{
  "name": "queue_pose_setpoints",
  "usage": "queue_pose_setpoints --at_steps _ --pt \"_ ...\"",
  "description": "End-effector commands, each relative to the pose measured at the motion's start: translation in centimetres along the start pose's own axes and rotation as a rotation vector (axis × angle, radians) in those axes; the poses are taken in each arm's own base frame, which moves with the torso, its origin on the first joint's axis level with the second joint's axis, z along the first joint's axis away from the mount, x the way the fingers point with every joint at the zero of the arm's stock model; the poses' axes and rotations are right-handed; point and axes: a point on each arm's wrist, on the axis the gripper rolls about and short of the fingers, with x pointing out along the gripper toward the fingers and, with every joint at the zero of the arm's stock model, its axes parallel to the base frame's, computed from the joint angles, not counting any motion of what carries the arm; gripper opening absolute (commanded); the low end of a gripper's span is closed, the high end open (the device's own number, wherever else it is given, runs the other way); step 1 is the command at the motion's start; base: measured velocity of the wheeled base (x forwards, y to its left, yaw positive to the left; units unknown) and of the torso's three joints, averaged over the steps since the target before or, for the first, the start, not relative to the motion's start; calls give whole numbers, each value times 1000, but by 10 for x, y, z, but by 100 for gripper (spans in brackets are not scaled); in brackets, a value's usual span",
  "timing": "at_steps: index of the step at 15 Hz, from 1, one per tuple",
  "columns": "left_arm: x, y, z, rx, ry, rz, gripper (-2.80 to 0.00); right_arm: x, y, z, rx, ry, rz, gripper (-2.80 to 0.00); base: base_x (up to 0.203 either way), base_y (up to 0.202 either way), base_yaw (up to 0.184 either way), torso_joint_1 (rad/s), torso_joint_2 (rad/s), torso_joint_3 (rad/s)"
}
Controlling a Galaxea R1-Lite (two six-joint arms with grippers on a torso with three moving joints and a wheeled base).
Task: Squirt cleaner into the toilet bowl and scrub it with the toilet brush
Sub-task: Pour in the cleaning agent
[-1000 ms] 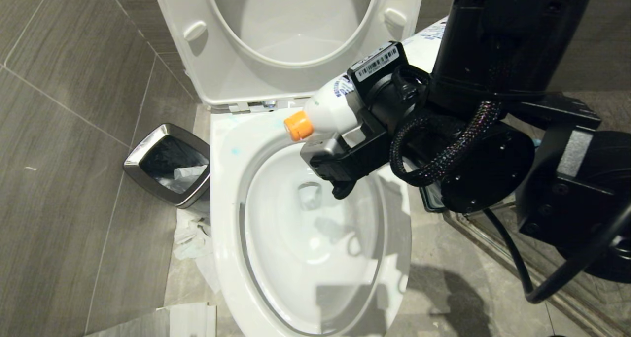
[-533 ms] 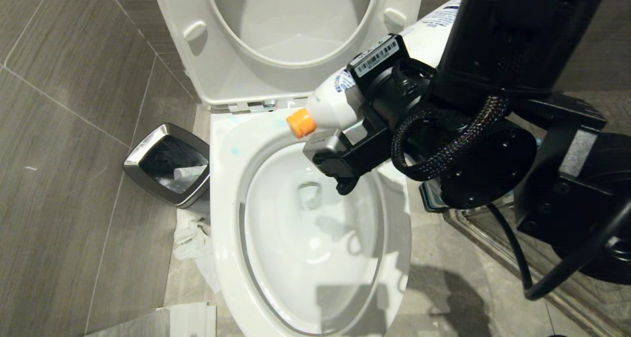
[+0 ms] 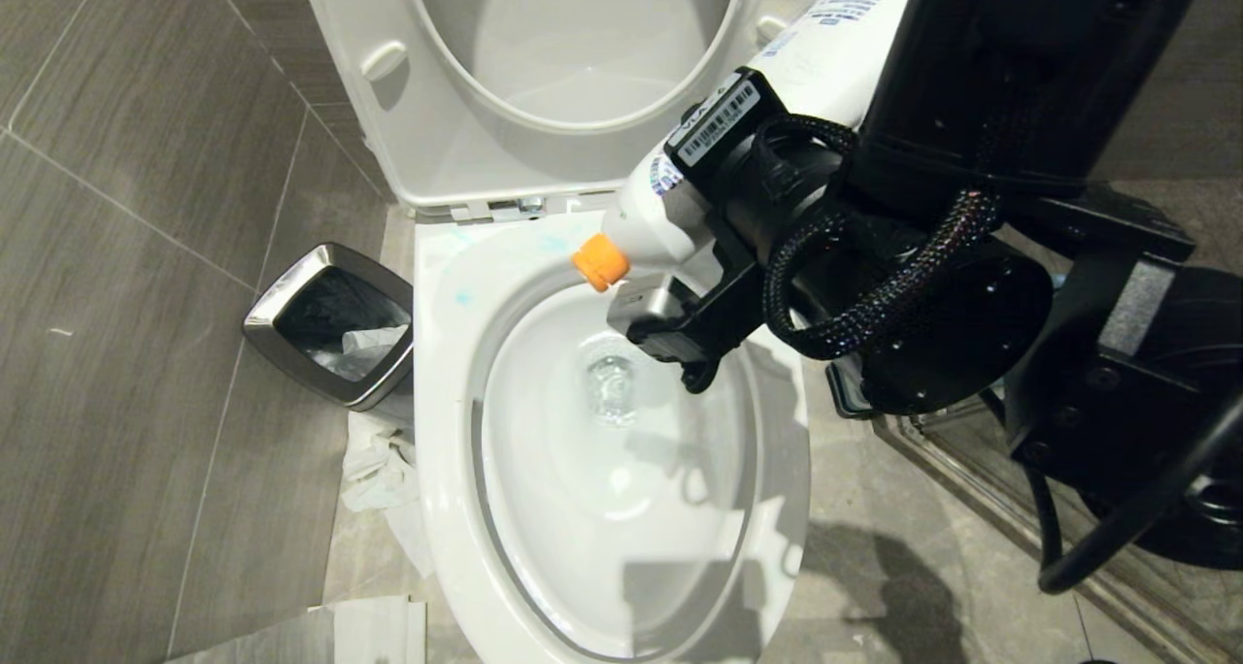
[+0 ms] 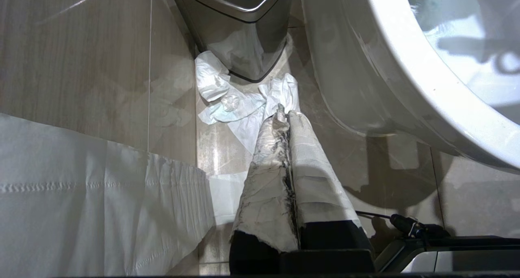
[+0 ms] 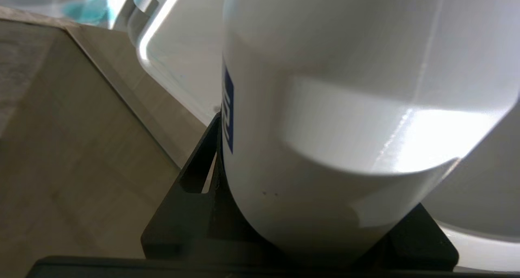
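So the right gripper (image 3: 680, 256), clamped on the white cleaner bottle (image 3: 825, 38), has tipped it steeper than a second ago: orange cap (image 3: 600, 262) now points down over the back rim of the toilet bowl (image 3: 442, 373). Seat lid (image 3: 408, 130) stands up behind. Left gripper (image 4: 285, 117) sits closed, low by the floor. Trash bin (image 3: 330, 324) crowds the bowl's left; more open floor right.

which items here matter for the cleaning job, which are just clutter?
Job:
white cleaner bottle with orange cap, held tilted over the bowl by right gripper
white ceramic toilet bowl

Clutter:
steel-rimmed trash bin
crumpled white tissue on floor
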Motion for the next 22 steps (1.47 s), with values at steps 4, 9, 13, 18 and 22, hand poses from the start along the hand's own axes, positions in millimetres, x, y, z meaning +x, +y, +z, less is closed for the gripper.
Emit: queue_pose_setpoints --at_steps 4,9,13,18,22 --pt "0 0 0 0 1 1 -280 0 -1 1 -22 11 -4 -280 0 0 0 0 0 0" --pt "0 0 0 0 1 1 -280 0 -1 2 -23 10 -3 -280 0 0 0 0 0 0" --pt "0 0 0 0 1 -1 -280 0 -1 1 -21 21 11 -280 0 0 0 0 0 0" --pt "0 0 0 0 2 1 -280 0 -2 0 11 38 -1 -280 0 0 0 0 0 0" --pt "0 0 0 0 1 1 -280 2 -5 -1 130 77 -35 -280 0 0 0 0 0 0"
